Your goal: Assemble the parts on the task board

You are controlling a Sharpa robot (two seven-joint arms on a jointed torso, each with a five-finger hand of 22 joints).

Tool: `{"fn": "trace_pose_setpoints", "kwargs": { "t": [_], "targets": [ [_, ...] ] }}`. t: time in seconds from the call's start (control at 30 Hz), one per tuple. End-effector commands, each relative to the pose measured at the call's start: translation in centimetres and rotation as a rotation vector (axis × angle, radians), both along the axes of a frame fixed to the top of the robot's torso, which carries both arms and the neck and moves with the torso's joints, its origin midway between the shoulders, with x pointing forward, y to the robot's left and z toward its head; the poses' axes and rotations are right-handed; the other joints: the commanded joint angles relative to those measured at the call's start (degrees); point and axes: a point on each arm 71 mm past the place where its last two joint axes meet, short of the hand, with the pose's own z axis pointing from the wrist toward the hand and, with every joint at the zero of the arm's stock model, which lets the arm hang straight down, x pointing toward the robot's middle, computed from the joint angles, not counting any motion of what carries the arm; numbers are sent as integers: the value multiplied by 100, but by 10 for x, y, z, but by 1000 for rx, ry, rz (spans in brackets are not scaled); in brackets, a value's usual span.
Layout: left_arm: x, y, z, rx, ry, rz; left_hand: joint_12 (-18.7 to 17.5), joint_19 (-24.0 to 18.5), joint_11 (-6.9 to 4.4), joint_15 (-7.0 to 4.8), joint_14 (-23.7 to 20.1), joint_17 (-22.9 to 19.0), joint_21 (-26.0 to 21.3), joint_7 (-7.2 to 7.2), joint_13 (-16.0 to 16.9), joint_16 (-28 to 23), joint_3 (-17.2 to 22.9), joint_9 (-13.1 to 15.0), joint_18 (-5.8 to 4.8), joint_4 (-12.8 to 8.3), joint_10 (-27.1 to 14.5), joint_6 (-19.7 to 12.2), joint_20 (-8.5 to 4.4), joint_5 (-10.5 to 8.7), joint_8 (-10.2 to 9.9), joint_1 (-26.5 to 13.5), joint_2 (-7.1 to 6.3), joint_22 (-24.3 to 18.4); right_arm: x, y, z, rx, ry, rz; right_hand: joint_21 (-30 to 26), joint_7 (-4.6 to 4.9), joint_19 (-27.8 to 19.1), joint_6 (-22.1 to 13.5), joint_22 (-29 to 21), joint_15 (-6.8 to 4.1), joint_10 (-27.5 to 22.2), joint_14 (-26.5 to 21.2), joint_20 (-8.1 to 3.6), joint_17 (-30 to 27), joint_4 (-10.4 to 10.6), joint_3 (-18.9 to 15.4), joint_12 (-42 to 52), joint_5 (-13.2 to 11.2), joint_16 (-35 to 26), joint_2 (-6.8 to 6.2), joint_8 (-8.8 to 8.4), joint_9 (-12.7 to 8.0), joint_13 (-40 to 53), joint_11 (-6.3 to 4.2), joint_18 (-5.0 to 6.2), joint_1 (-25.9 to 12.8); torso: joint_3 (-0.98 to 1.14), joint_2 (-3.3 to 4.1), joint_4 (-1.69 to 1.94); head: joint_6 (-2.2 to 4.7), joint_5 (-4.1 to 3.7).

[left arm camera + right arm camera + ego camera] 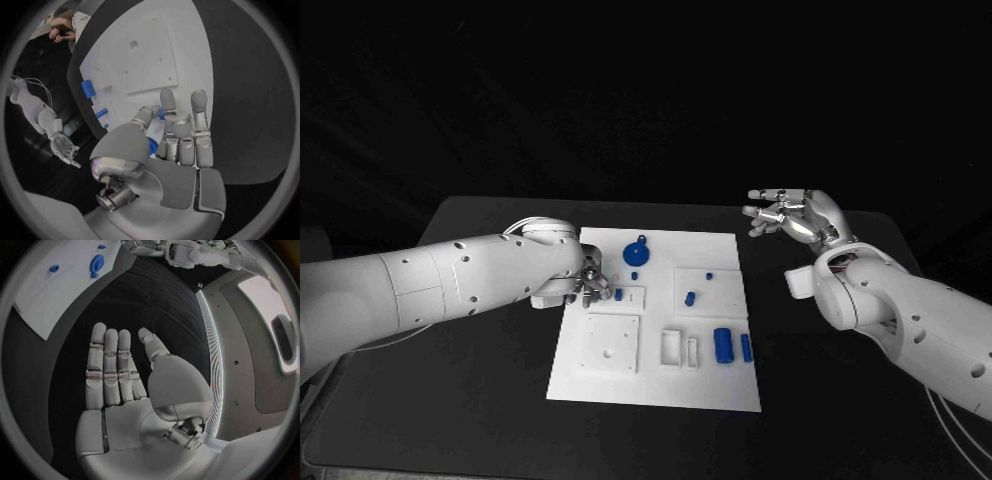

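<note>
- Head view: a black table (473, 400) stands against a dark background, and the white task board (661, 385) lies in its middle.
- On the board, a round blue part with a tab (636, 253) sits near the far edge; a small blue part (633, 275) lies just below it, and another small one (708, 274) sits on a raised square plate to its right.
- A short blue peg (689, 297) lies on that same square plate; a larger blue cylinder (724, 345) and a thin blue bar (747, 347) lie side by side near the board's right edge, beside two narrow rectangular recesses.
- The left hand (586, 283) is down at the board's left edge, fingers curled over a small plate where a blue part (617, 295) shows just beside the fingertips.
- The right hand (795, 214) hangs above the table off the board's far right corner, fingers apart and loosely bent, holding nothing.
- Left wrist view: the left hand (164, 145) has its fingers (199, 107) drawn close with the thumb, and a blue piece (152, 145) shows between thumb and fingers; whether it is truly gripped cannot be told.
- Right wrist view: the right hand (134, 390) is flat and open, fingers (106, 365) straight side by side over the dark table, well apart from the board (50, 295).
</note>
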Motion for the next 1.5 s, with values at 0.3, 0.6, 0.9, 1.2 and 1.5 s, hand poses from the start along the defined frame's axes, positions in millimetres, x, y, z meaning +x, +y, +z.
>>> {"fn": "trace_pose_setpoints", "kwargs": {
  "t": [0.3, 0.6, 0.9, 1.2, 1.5],
  "targets": [
    [0, -3, -5, 16, 53, -18, 9, 19, 49, 36, -109, -272, -130, -343, 19, -140, -310, -101, -41, 165, -126, 208, 39, -731, -160, 391, -26, 93, 0, 2, 0, 2, 4, 24, 35, 14, -62, 3, -38, 12, -66, -41, 1, -24, 14, 2, -21, 19, 5, -4, 4, 8, -17, 9, -92, -66, -1, -4, 7, -1, 0],
    [0, -4, -4, 1, 42, -16, 28, 35, 59, 42, -115, -332, -161, -320, 14, -143, -276, -156, -37, 233, -141, 197, 41, -695, -195, 505, 42, 98, 0, 2, -1, 1, 6, 25, 32, 15, -71, -3, -63, 18, -69, -50, 7, -36, 15, -1, -38, 19, -6, -2, 4, 9, -31, 13, -90, -65, 1, -2, 3, 5, -4],
    [-2, -2, -3, -43, 39, -13, 55, 28, 76, 44, -112, -368, -131, -312, 14, -127, -35, -94, -21, -7, -126, 204, 44, -714, -121, 402, 231, 108, 1, 2, -2, 0, 16, 29, 30, 17, -74, -4, -97, 22, -66, -53, 12, -51, 18, -5, -55, 20, -15, 4, 4, 8, -47, 15, -89, -69, 1, -3, 2, 9, -18],
    [-4, 7, 10, -230, 53, 26, 58, -12, 89, 53, -152, -457, -142, -303, 10, -154, -60, -112, -22, -107, -153, 233, 54, -881, -192, 400, 328, 101, 0, 6, -4, -68, 15, 69, 35, 17, -79, 9, -116, 22, -69, -62, 11, -57, -4, 15, -66, 9, -17, 22, 5, 9, -56, 13, -87, -33, 1, -8, 9, 32, -54],
    [-7, 16, 27, -414, 104, 50, 77, -37, 98, 66, -200, -526, -165, -290, 14, -167, -118, -103, -22, -117, -213, 221, 66, -1002, -239, 449, 373, 98, -1, 15, -5, -149, 14, 123, 77, 15, -63, 43, -111, 8, -49, -43, -4, -48, -17, 60, -55, -7, 4, 48, 4, 8, -52, 3, -82, 6, -5, -7, 11, 59, -55]
  ]
}}
